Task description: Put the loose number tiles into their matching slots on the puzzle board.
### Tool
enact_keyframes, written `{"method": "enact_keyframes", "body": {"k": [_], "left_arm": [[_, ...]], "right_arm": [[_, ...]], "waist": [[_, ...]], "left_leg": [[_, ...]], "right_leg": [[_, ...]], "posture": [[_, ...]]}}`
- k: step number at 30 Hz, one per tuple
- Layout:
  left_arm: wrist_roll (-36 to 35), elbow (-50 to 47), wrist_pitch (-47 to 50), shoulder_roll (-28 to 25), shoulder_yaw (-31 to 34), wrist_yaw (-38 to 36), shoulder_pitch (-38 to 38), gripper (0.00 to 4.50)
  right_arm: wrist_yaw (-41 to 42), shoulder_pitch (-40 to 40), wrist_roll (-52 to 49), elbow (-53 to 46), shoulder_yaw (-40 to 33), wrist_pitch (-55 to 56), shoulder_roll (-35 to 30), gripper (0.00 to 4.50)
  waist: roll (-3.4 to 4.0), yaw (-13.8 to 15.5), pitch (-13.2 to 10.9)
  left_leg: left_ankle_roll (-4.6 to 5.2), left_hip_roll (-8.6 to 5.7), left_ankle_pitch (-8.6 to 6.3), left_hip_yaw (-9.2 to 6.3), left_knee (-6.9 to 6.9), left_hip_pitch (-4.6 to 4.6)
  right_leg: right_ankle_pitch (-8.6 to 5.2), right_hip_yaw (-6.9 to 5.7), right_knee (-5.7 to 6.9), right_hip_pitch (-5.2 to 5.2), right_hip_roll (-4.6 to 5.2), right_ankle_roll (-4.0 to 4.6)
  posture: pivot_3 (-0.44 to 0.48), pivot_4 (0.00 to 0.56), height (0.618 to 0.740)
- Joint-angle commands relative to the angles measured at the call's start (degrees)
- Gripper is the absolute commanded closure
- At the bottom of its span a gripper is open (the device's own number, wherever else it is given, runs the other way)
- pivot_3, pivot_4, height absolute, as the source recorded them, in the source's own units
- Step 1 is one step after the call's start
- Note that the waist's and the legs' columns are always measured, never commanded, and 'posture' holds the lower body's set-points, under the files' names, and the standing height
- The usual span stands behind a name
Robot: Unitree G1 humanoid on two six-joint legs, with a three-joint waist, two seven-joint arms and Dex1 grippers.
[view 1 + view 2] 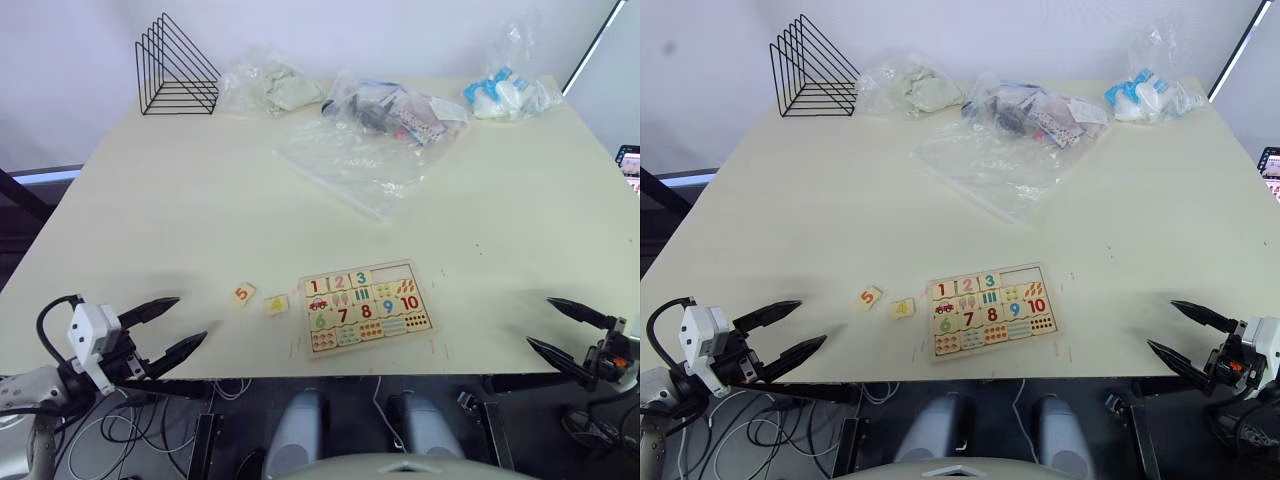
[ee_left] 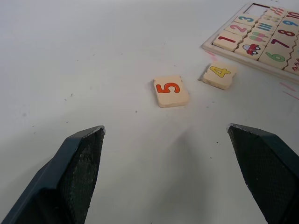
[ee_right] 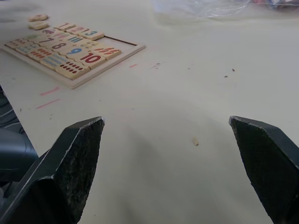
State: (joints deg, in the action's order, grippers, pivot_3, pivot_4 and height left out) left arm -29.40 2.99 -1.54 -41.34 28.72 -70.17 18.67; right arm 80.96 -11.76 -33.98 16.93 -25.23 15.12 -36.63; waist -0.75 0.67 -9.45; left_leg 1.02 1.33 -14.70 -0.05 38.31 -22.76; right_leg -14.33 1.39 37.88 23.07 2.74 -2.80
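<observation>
**Two tiles left to seat: grip and handling, with what each camera adds**

My left gripper (image 1: 178, 325) hangs spread wide and empty at the near-left table edge; my right gripper (image 1: 558, 327) is equally wide and empty at the near right. Just beyond the left one lie the two loose pale wooden square tiles, the red-and-orange 5 tile (image 2: 171, 91) and, to its right, the yellow 4 tile (image 2: 219, 75). They sit apart from each other, with the 4 just left of the light-wood rimmed puzzle board (image 1: 366, 308). I judge both tiles light, rigid and thin, apt to skid on the smooth cream table (image 1: 200, 200). I would pinch each across two opposite side edges, pressing low. The head views show the empty slots (image 1: 393, 270) at the board's far-right corner. The left wrist view alone reads the tiles' thickness and tilt. The right wrist view shows the board's raised rim from the side.
</observation>
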Motion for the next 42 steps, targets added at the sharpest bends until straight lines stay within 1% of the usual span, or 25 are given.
{"method": "enact_keyframes", "body": {"k": [1, 4, 7, 11, 14, 16, 23, 30, 33, 36, 39, 40, 42], "left_arm": [[0.2, 0.0, -2.1, -1.6, 0.6, -1.2, -0.8, 0.04], [1.2, 0.3, -3.2, -2.6, -0.3, -2.5, -1.7, 0.04], [1.5, 0.3, -3.7, -5.2, -2.2, -5.9, -3.8, 0.04], [2.5, 1.3, -4.2, -7.7, -4.6, -8.1, -7.2, 0.04], [4.4, 1.6, -4.8, -9.4, -8.1, -10.1, -10.9, 0.04], [5.6, 1.7, -4.6, -10.1, -10.1, -10.0, -13.2, 0.04], [8.6, -1.5, 1.2, -12.6, -19.3, -10.9, -22.2, 0.04], [12.9, -2.5, 6.1, -12.4, -27.0, -9.8, -29.2, 0.04], [15.9, -2.3, 7.3, -11.6, -30.7, -8.3, -32.1, 0.04], [17.1, -1.7, 8.9, -11.2, -32.4, -7.4, -33.6, 0.04], [18.2, -1.0, 7.9, -10.7, -33.4, -6.7, -33.8, 0.79], [18.4, -0.9, 7.4, -10.4, -33.6, -6.3, -33.7, 1.17], [18.5, -1.1, 7.5, -9.8, -33.8, -5.7, -33.4, 1.17]], "right_arm": [[1.0, 0.5, -0.9, 0.0, -0.8, 1.2, 0.2, 0.00], [2.2, 0.8, -1.4, -0.2, -0.7, 0.8, 0.1, 0.00], [5.8, 1.2, -2.9, -1.4, -0.4, -0.3, -0.7, 0.00], [9.4, 1.6, -4.9, -3.6, 0.6, -3.5, -1.8, 0.00], [11.4, 1.7, -6.7, -6.2, 2.4, -5.0, -2.8, 0.00], [11.5, 1.8, -7.6, -7.6, 3.4, -5.4, -3.3, 0.00], [11.5, 4.9, -7.8, -9.2, 6.0, -5.6, -4.0, 0.00], [11.4, 6.7, -6.8, -9.7, 6.5, -5.7, -2.7, 0.00], [11.1, 6.6, -6.5, -10.1, 6.5, -5.4, -2.2, 0.00], [10.8, 6.6, -6.3, -10.4, 6.4, -5.4, -2.0, 0.00], [10.5, 6.5, -6.2, -10.5, 6.2, -5.2, -1.7, 0.00], [10.2, 6.4, -6.2, -11.0, 6.1, -5.4, -1.7, 0.00], [9.1, 6.1, -6.2, -12.7, 6.2, -6.2, -1.7, 0.00]], "waist": [[0.00, 0.0, 0.0], [0.00, 0.0, 0.0], [0.00, 0.1, 0.0], [0.03, 0.0, 0.0], [0.03, 0.1, 0.0], [0.03, 0.0, 0.0], [0.02, 0.0, 0.0], [0.03, 0.0, 0.0], [0.03, 0.0, 0.0], [0.03, 0.0, 0.0], [0.03, 0.0, 0.0], [0.04, 0.0, 0.0], [0.03, 0.0, 0.0]], "left_leg": [[0.00, 0.00, 0.00, 0.00, 0.00, 0.00], [0.00, -0.01, 0.00, 0.00, 0.00, 0.00], [0.00, -0.01, 0.00, -0.01, 0.00, 0.00], [0.00, 0.01, 0.00, 0.00, -0.01, 0.00], [0.00, -0.01, 0.00, -0.02, -0.02, 0.01], [0.00, -0.01, 0.00, -0.02, -0.01, 0.00], [0.00, -0.03, 0.00, -0.03, 0.00, 0.00], [0.00, -0.05, 0.00, -0.06, 0.00, -0.03], [0.00, -0.05, 0.00, -0.06, 0.00, -0.04], [0.00, -0.06, 0.00, -0.05, 0.01, -0.04], [0.00, -0.05, 0.00, -0.07, 0.00, -0.04], [0.00, -0.05, 0.00, -0.06, 0.00, -0.04], [0.00, -0.05, 0.00, -0.07, 0.00, -0.04]], "right_leg": [[0.00, 0.00, 0.00, 0.00, 0.00, 0.00], [0.00, -0.01, 0.00, 0.00, 0.00, 0.00], [0.00, -0.01, 0.00, 0.00, 0.00, 0.00], [0.00, 0.00, 0.00, 0.00, 0.00, 0.00], [0.01, -0.03, 0.01, 0.00, -0.02, 0.00], [0.01, -0.03, 0.01, 0.00, -0.02, -0.01], [0.13, -0.03, 0.02, 0.00, -0.03, -0.22], [0.14, -0.05, 0.02, 0.00, -0.06, -0.23], [0.14, -0.04, 0.03, 0.00, -0.06, -0.23], [0.14, -0.03, 0.03, 0.00, -0.06, -0.24], [0.14, -0.04, 0.03, 0.00, -0.06, -0.23], [0.14, -0.03, 0.03, 0.00, -0.06, -0.23], [0.14, -0.04, 0.03, 0.00, -0.07, -0.23]], "posture": [[0.000, 0.150, 0.740], [0.000, 0.150, 0.740], [0.000, 0.150, 0.740], [0.000, 0.150, 0.740], [0.000, 0.150, 0.740], [0.000, 0.150, 0.740], [0.000, 0.150, 0.740], [0.000, 0.150, 0.740], [0.000, 0.150, 0.740], [0.000, 0.150, 0.740], [0.000, 0.150, 0.740], [0.000, 0.150, 0.740], [0.000, 0.150, 0.740]]}}
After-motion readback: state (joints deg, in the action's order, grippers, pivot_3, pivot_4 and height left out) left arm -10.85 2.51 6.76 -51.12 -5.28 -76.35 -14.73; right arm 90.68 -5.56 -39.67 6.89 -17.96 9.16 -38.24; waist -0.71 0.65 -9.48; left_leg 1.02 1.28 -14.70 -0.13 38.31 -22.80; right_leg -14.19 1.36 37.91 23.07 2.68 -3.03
